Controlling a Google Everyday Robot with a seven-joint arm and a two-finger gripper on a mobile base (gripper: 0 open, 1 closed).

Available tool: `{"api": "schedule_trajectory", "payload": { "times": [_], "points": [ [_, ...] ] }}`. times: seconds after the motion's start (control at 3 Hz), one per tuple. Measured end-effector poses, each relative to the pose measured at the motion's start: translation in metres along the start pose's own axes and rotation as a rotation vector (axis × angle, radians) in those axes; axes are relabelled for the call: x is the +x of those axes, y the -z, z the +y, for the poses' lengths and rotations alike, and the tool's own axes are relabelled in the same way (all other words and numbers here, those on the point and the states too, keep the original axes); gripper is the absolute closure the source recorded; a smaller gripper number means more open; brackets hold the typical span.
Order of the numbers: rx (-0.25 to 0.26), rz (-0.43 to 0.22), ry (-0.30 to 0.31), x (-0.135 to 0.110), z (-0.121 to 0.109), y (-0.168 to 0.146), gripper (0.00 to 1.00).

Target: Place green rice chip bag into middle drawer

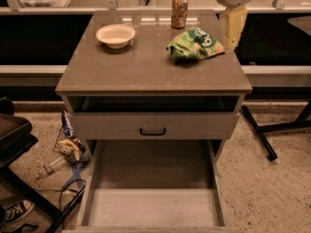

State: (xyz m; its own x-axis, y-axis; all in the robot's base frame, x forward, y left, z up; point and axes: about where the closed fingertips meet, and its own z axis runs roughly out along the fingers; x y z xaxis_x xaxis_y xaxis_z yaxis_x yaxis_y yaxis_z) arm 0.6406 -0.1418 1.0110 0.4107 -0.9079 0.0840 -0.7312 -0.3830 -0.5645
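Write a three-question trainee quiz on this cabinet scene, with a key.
1. True or false: the green rice chip bag lies in the middle drawer.
2. Which is nearest the gripper, at the far right of the cabinet top? A) bowl B) can C) the bag
3. Fill in: the drawer front with the black handle sits ____ the open middle drawer.
Key: 1 false; 2 C; 3 above.

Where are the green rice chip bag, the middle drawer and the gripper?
green rice chip bag (195,43), camera view, middle of its crumpled foil.
middle drawer (153,208), camera view, bare pale floor.
gripper (231,37), camera view, yellowish end, just right of the bag.
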Motion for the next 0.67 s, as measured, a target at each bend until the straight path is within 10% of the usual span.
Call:
{"api": "schedule_trajectory", "payload": {
  "times": [0.67],
  "points": [
    [-0.038, 0.09, 0.13, 0.067, -0.063, -0.098, 0.0]
  ]
}}
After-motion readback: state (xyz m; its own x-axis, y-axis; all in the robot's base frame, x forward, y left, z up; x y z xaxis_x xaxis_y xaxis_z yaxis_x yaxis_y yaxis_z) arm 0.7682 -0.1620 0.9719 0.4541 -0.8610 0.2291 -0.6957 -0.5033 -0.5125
